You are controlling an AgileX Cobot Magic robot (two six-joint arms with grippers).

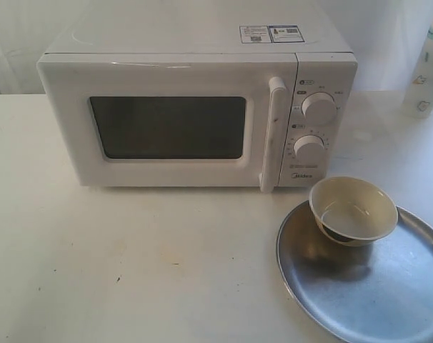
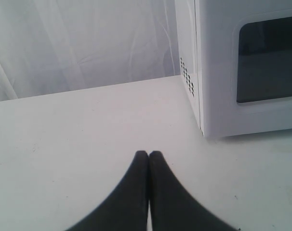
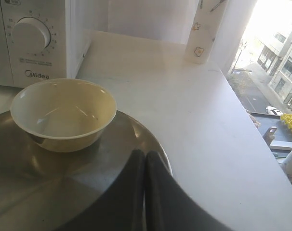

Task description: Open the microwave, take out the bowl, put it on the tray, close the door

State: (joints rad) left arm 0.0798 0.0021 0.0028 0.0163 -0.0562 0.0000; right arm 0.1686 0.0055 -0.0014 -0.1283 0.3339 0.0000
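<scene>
The white microwave [image 1: 195, 107] stands at the back of the table with its door [image 1: 166, 128] shut and the bar handle [image 1: 272, 134] upright. The cream bowl [image 1: 352, 210] sits upright on the silver tray [image 1: 366, 293] at the front right. In the right wrist view the bowl [image 3: 64, 113] rests on the tray [image 3: 45, 187], and my right gripper [image 3: 145, 155] is shut and empty over the tray's rim. My left gripper [image 2: 149, 155] is shut and empty above bare table, left of the microwave's corner [image 2: 204, 96]. Neither gripper shows in the exterior view.
A white bottle with printed figures [image 1: 425, 71] stands at the back right, also visible as the bottle [image 3: 204, 33] in the right wrist view. The table's right edge [image 3: 261, 159] borders a window. A white curtain [image 2: 78, 43] hangs behind the table.
</scene>
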